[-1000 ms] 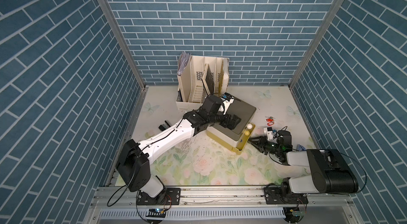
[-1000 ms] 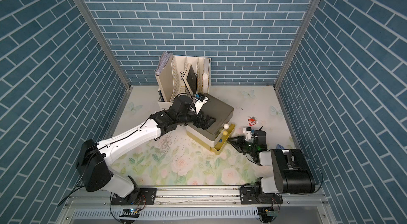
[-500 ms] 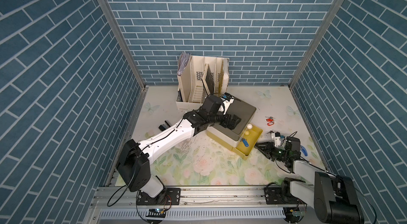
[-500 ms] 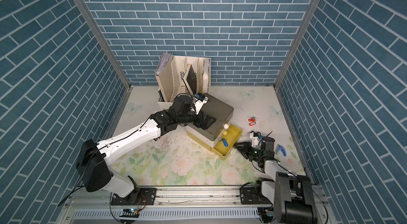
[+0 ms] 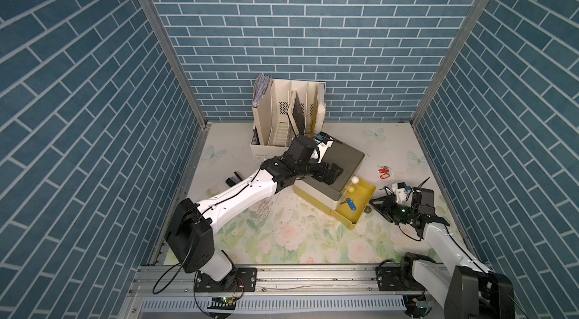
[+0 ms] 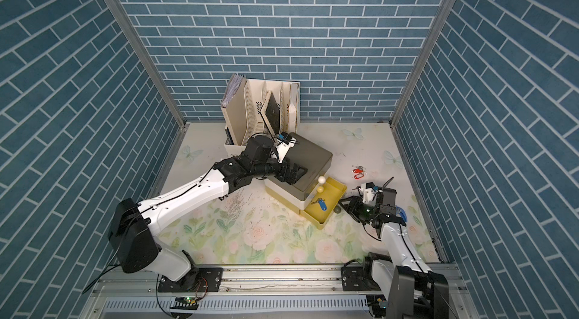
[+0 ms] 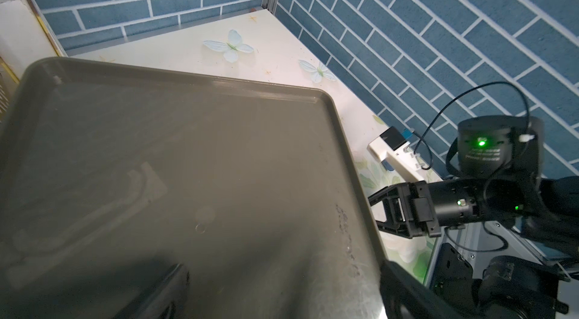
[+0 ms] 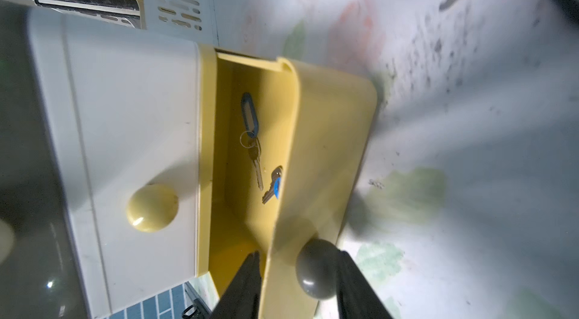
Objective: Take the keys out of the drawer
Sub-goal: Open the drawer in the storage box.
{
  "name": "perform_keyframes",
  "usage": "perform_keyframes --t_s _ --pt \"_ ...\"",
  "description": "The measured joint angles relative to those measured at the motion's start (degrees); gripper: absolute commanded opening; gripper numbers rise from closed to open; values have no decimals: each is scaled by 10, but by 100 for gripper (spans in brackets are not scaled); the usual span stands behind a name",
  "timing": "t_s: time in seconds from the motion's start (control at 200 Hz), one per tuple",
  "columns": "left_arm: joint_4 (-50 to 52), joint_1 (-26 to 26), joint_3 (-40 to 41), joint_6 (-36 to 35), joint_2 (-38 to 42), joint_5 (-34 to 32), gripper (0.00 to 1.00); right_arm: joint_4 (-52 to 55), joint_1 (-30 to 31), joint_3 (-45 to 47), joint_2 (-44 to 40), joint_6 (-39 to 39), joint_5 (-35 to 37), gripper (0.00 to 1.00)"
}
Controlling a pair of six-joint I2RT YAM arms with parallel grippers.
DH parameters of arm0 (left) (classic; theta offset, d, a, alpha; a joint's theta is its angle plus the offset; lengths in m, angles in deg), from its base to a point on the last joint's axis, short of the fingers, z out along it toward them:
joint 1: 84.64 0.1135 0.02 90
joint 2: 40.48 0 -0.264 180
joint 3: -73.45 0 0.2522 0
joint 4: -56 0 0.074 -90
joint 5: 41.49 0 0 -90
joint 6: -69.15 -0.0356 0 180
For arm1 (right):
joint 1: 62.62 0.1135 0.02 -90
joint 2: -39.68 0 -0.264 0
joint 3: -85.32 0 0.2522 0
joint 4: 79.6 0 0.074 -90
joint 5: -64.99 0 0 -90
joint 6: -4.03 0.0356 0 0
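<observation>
As we look down in both top views, cabinet: a small cream cabinet (image 5: 316, 192) with a grey lid (image 5: 344, 157) stands mid-table, a file rack (image 5: 275, 120) at its 11 o'clock.
Top views, drawer: the yellow drawer (image 5: 360, 196) (image 6: 333, 196) is pulled out of the cabinet's base toward 4 o'clock.
Top views, keys inside: we see a blue-tagged key (image 5: 350, 205) (image 6: 321, 205) lying on the drawer floor.
Top views, keys outside: red-tagged keys (image 5: 383, 173) (image 6: 358, 173) lie on the table (image 5: 391, 145) at the drawer's 1 o'clock, apart from it.
Top views, left gripper: the left gripper (image 5: 332, 175) rests on the grey lid, its arm reaching in from 8 o'clock, jaws spread wide.
Top views, right gripper: the right gripper (image 5: 374, 206) sits at the drawer's 4 o'clock end, right by the dark knob (image 5: 367, 209) on its front.
Left wrist, lid: the grey lid (image 7: 188, 160) fills most of our view, one blurred finger (image 7: 156, 295) lying over it; past the lid's edge we see the right gripper (image 7: 380, 212), jaws parted.
Right wrist, keys: the blue-tagged key (image 8: 250, 120) lies flat on the drawer floor; a second key (image 8: 272, 184) with a bright blue head lies just beside it, partly hidden by the drawer front (image 8: 319, 145).
Right wrist, jaws: partly apart, one finger (image 8: 247, 286) inside the drawer, the other outside against the knob (image 8: 316, 270); we cannot tell whether they pinch the front or only straddle it.
</observation>
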Motion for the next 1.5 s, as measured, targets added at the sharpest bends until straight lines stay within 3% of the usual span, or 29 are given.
perform_keyframes --t_s 0.145,0.36,0.895,1.5 --pt "-2 0 0 0 0 0 100 61 16 -79 -2 -30 28 42" --pt "-3 0 0 1 0 0 100 102 125 -175 76 -57 85 32" --pt "-8 0 4 0 0 0 100 151 257 -270 264 -73 212 28" --pt "-10 0 5 0 0 -2 100 289 285 -293 304 -106 405 29"
